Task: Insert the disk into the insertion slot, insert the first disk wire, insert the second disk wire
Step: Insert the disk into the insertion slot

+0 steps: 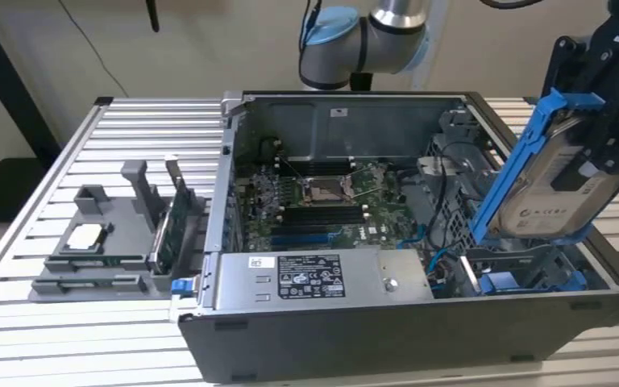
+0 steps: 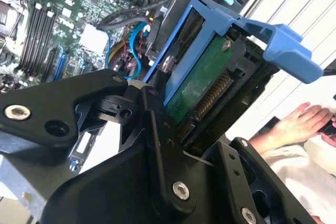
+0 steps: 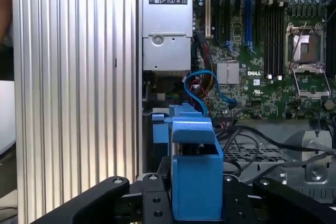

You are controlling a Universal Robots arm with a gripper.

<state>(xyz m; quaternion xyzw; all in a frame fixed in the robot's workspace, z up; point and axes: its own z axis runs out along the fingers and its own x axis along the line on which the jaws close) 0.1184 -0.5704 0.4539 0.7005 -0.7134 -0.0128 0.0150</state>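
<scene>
Exterior view first: where was the disk (image 1: 546,193)?

– Up in the air and tilted, at the exterior view's right end of the open computer case (image 1: 396,339). Its lower end hung just over the insertion slot (image 1: 535,260) and had not gone in.

And the gripper (image 1: 598,153)?

– Clamped on the disk. In the second wrist view the black fingers (image 2: 160,145) pressed against the blue carrier, with the green board of the drive facing the camera.

What crowded the slot?

– One other blue-fronted carrier (image 1: 500,282) sat low in the same cage, just beside the slot. Blue cables (image 1: 446,242) looped between the cage and the motherboard (image 1: 321,201). One power supply (image 1: 309,278) lay along the near wall, beside the cage.

Anything outside the case?

– One grey holder tray (image 1: 94,266) on the slatted table (image 1: 73,339), well apart on the exterior view's left, with one green card (image 1: 170,230) standing in it. The second wrist view also caught a person's hand (image 2: 296,121) beyond the table.

So, counted?

– One disk held, one carrier already in the cage, one tray.
</scene>
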